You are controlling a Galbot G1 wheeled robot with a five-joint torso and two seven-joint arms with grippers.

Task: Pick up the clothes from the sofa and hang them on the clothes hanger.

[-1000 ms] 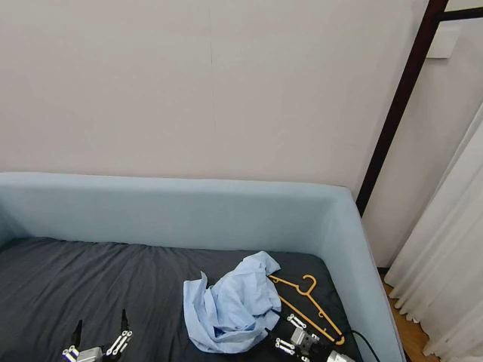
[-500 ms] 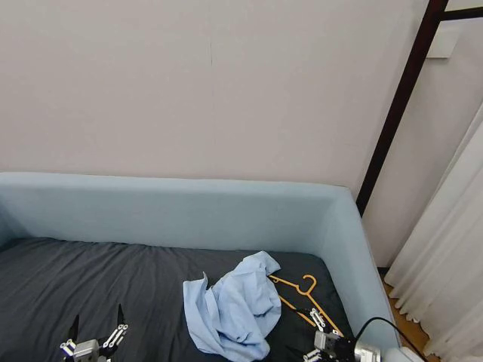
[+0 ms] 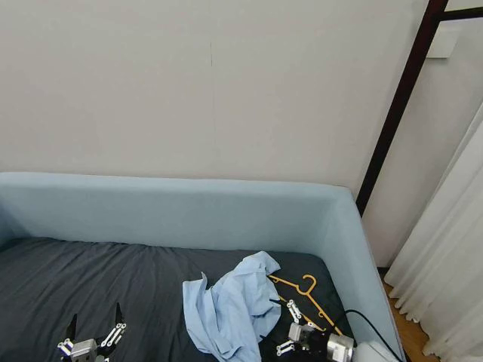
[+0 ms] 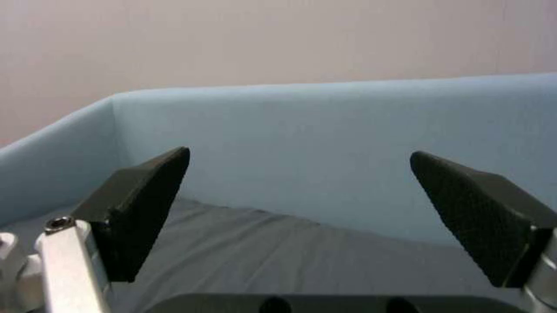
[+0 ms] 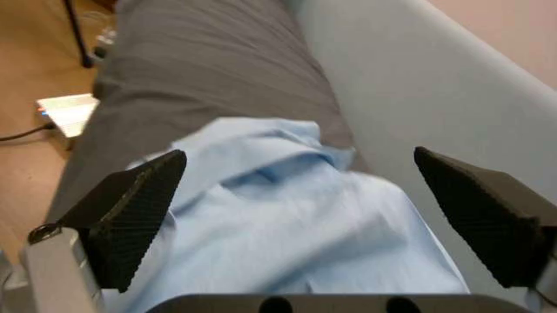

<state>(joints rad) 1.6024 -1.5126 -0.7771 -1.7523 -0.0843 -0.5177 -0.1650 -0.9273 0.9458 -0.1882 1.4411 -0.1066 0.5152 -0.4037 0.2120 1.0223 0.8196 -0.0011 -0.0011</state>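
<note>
Head view: hanger (image 3: 306, 296) beside shirt (image 3: 230, 309) | right end effector (image 5: 298, 156) spread, likely over shirt

Matt pale-blue cloth shirt (image 3: 230, 309), smooth orange hanger (image 3: 301, 289), dark matt fabric sofa seat (image 3: 113, 279)

Up top, a plain off-white wall (image 3: 226, 90) runs across the whole back. To the right, a dark brown slanted post (image 3: 396, 113) climbs to a dark crossbar (image 3: 460, 13), with a pale rectangular box (image 3: 444, 41) just behind it on the wall. Down the right side hangs a white pleated curtain (image 3: 445, 279), and a strip of warm wooden floor (image 3: 402, 320) shows at its foot. On those floorboards, in the right wrist view, lies a white box-shaped device (image 5: 68, 111), with a black cable (image 5: 17, 135) near it and a thin dark stand leg (image 5: 77, 32) farther off.
</note>
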